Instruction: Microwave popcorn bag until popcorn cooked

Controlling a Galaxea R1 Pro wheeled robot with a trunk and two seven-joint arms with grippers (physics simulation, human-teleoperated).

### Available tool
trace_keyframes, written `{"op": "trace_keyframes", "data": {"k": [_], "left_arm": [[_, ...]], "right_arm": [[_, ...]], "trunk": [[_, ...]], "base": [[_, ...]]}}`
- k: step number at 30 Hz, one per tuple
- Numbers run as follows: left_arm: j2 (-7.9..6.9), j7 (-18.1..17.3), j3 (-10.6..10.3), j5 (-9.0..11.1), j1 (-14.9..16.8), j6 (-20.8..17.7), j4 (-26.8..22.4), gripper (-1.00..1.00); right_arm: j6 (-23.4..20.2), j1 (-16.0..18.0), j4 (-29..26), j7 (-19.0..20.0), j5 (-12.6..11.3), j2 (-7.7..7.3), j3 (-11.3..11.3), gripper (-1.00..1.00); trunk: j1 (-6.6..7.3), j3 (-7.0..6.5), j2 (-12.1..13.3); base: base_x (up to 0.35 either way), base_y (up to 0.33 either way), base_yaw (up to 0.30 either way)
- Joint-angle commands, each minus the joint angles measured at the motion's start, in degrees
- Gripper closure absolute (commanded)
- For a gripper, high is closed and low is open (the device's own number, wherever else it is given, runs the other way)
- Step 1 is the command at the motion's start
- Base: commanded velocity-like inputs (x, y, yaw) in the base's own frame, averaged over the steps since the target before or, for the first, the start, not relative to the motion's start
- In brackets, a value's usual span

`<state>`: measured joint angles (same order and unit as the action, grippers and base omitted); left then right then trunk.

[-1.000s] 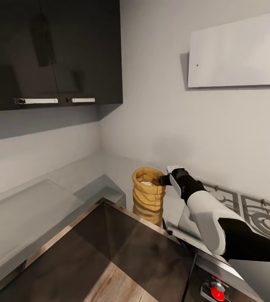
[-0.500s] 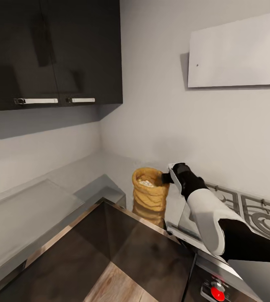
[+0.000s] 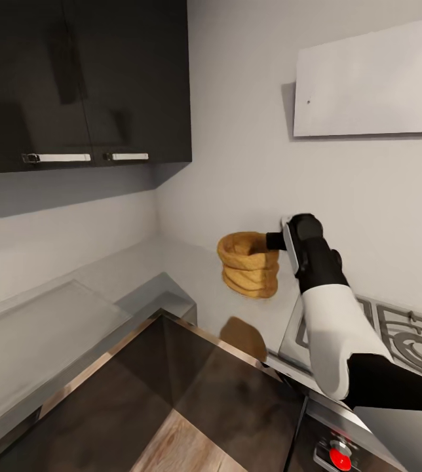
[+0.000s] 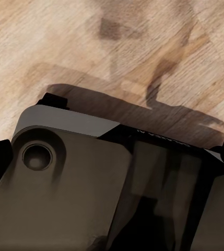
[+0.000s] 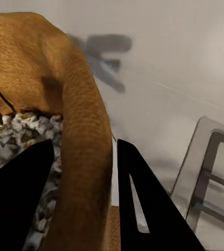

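Bag: your tan crumpled paper popcorn bag (image 3: 249,264) hangs above the glossy grey countertop (image 3: 191,272).
Grip: right gripper (image 5: 85,198) pinches its rolled rim.
Handling: light, soft, likely to sag; keep it upright.
Left gripper: empty.

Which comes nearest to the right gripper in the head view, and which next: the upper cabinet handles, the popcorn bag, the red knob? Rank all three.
1. popcorn bag: gripped at its rim by the right gripper, lifted above the countertop.
2. red knob: low, near the robot.
3. upper cabinet handles: high, on the left.
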<state>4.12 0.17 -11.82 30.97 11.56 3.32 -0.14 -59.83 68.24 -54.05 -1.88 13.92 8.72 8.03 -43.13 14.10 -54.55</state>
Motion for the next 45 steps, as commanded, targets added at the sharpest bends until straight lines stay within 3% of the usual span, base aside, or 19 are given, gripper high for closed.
{"op": "trace_keyframes", "data": {"k": [1, 6, 21, 37, 43, 45], "left_arm": [[0.01, 0.0, -0.5, 0.5, 0.0, 0.2, 0.1, -1.00], [0.09, 0.0, -0.5, 0.4, 0.0, 0.3, 0.1, -1.00], [0.36, 0.0, -0.6, 0.4, 0.0, 0.3, 0.1, -1.00], [0.21, 0.5, -0.5, 0.5, 0.0, 0.4, 0.1, -1.00], [0.19, 0.6, -0.5, 0.5, 0.0, 0.4, 0.1, -1.00], [0.19, 0.6, -0.5, 0.5, 0.0, 0.4, 0.1, -1.00]], "right_arm": [[-0.2, 0.1, -1.0, -0.2, -0.2, 0.06, 0.1, 1.00], [-0.2, 0.1, -3.3, -0.2, -0.1, 0.07, 0.3, 1.00], [-0.2, 0.1, -4.8, 0.3, -0.5, -0.10, 0.2, 1.00], [-0.2, 0.1, -3.7, 0.1, -0.5, -0.22, 0.2, 1.00], [-0.2, 0.0, -0.9, 0.4, -0.7, -0.18, 0.2, 1.00], [-0.2, -0.9, -0.9, 0.5, -2.1, -0.29, 0.2, 1.00]], "trunk": [[-0.01, 0.08, -0.1], [-0.01, 0.08, -0.1], [-0.01, 0.08, -0.1], [-0.01, 0.08, -0.1], [-0.01, 0.08, -0.1], [-0.01, 0.08, -0.1]], "base": [[0.000, 0.000, 0.000], [-0.049, 0.000, 0.000], [-0.339, 0.000, 0.000], [-0.346, 0.000, 0.000], [-0.346, 0.000, 0.000], [-0.346, 0.000, 0.000]]}}
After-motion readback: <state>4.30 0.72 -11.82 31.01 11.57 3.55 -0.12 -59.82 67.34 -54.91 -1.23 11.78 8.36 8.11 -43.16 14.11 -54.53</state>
